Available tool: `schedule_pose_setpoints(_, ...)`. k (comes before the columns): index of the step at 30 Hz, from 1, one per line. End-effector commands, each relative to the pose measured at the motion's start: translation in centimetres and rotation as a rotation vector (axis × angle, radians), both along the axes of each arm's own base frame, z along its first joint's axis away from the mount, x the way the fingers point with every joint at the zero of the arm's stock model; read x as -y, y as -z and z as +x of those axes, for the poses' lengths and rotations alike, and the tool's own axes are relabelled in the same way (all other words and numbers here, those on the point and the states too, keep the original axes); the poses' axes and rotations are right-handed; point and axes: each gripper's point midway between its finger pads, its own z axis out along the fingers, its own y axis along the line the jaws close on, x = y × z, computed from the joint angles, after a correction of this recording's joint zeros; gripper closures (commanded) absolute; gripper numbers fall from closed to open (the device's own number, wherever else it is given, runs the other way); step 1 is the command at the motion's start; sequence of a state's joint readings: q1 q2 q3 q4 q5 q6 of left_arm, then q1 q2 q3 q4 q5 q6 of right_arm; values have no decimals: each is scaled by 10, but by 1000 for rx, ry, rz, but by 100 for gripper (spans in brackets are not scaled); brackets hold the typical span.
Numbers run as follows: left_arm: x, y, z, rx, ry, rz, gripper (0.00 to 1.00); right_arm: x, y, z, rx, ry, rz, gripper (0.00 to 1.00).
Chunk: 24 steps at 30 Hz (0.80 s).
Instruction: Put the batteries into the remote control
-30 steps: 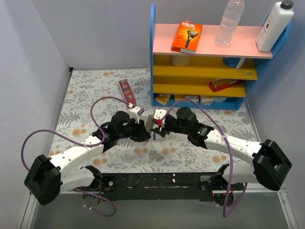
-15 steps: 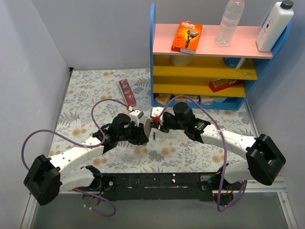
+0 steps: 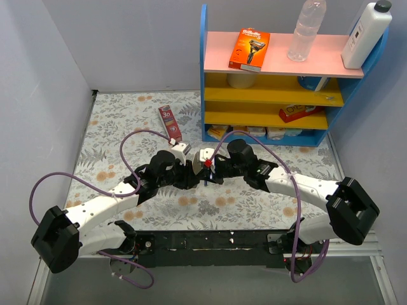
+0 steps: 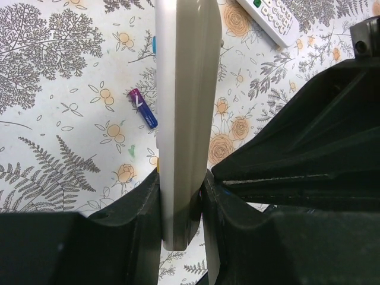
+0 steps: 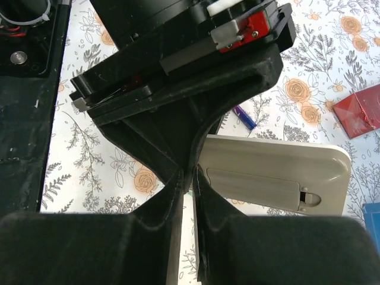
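On the left wrist view: remote (image 4: 181,119), beige-grey, held edge-on and pointing up toward the camera; left end effector (image 4: 180,190) clenched on its far end, one finger against each broad face. Battery (image 4: 143,108), one, blue-purple, lying loose on the floral desk (image 4: 59,89) just left of the remote, apart from it. White remote (image 4: 270,18), buttons up, at the far right of the desk. On the right wrist view: right end effector (image 5: 189,178) closed, fingers drawn together to a thin slit with nothing discernible between them, tips at the left end of the remote's back face. Battery cover on that face looks closed. The battery lies on the desk beyond the remote's far edge. Red box (image 5: 359,110) at the right edge. On the top view: both arms meet at mid-desk, in front of the blue shelf (image 3: 204,76); the remote is mostly hidden between them.
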State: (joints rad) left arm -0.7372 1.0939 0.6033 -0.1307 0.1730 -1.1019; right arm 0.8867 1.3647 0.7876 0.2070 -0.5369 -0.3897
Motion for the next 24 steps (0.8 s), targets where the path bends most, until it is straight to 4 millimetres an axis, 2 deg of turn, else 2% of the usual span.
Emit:
schedule_pose_setpoints(1, 6, -39, 21, 120, -55, -80, 100, -2, 2, -19, -70, -66, 3, 83)
schedule_pose_setpoints(4, 5, -36, 19, 117, -49, -69, 100, 2, -4, -7, -27, 6, 16, 78)
schedule_pose_setpoints(5, 6, -36, 18, 112, -42, -70, 100, 4, -4, -5, -15, 30, 18, 73)
schedule_pose_setpoints(7, 6, -35, 15, 109, -32, -72, 100, 8, -19, 9, 54, 102, 59, 67)
schedule_pose_setpoints(8, 6, -35, 14, 108, -28, -75, 100, 11, -19, 13, 74, 127, 62, 58)
schedule_pose_setpoints(11, 7, -38, 11, 113, -8, -83, 100, 18, -33, 29, 149, 219, 93, 40)
schedule_pose_setpoints(14, 9, -42, 9, 118, 12, -93, 100, 22, -44, 41, 197, 267, 117, 30)
schedule_pose_setpoints(17, 11, -42, 6, 111, 32, -97, 100, 20, -53, 46, 222, 272, 142, 28)
schedule_pose_setpoints(24, 13, -47, 3, 114, 52, -107, 100, 13, -57, 53, 252, 258, 146, 26)
